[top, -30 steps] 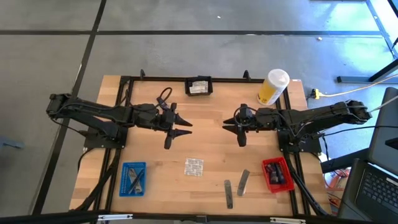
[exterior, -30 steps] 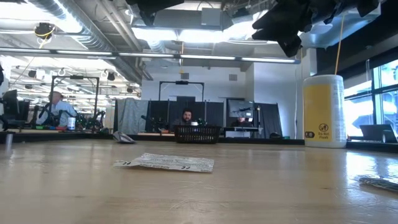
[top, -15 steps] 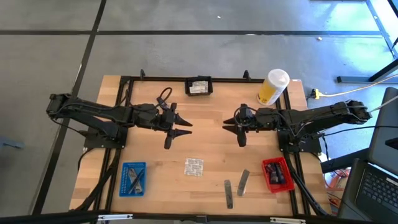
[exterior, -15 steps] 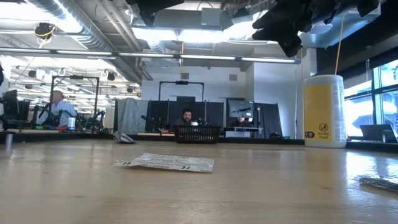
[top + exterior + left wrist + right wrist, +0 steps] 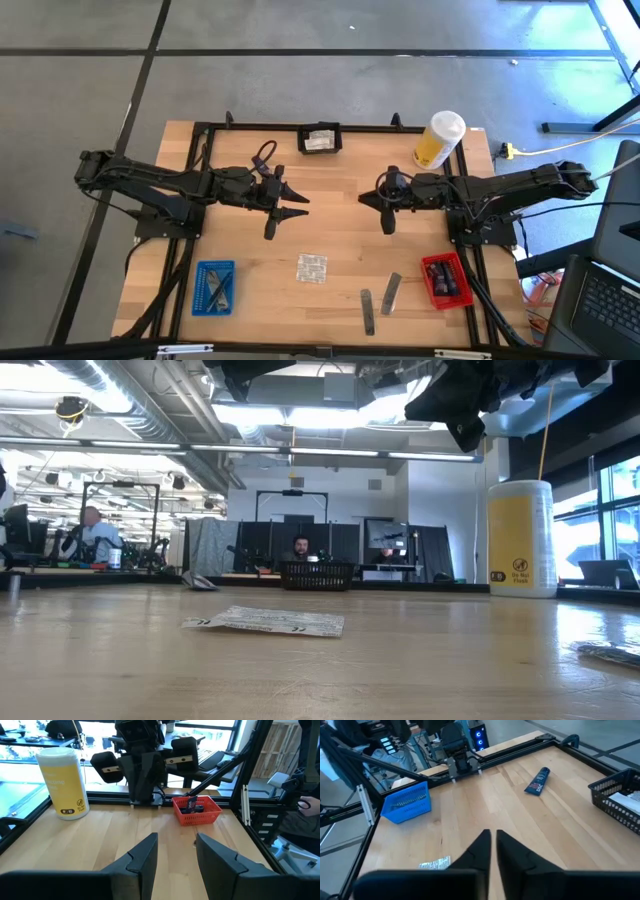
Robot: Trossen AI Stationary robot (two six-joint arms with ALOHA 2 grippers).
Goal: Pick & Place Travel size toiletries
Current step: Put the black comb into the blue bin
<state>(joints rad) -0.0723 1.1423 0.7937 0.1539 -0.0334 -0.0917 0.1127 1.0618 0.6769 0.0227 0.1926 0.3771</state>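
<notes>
Two dark fingers (image 5: 481, 851) nearly together, blue tray (image 5: 408, 803), dark tube (image 5: 537, 781), foil sachets (image 5: 434, 864), black basket (image 5: 616, 803)

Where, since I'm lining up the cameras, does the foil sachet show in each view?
High view: the foil sachet lies flat on the table, below centre.
Low view: foreground, left of centre.
Left wrist view: not in it.
Right wrist view: at the lower edge, left of centre.
Shared landmark: the yellow container; absent from the right wrist view.
</notes>
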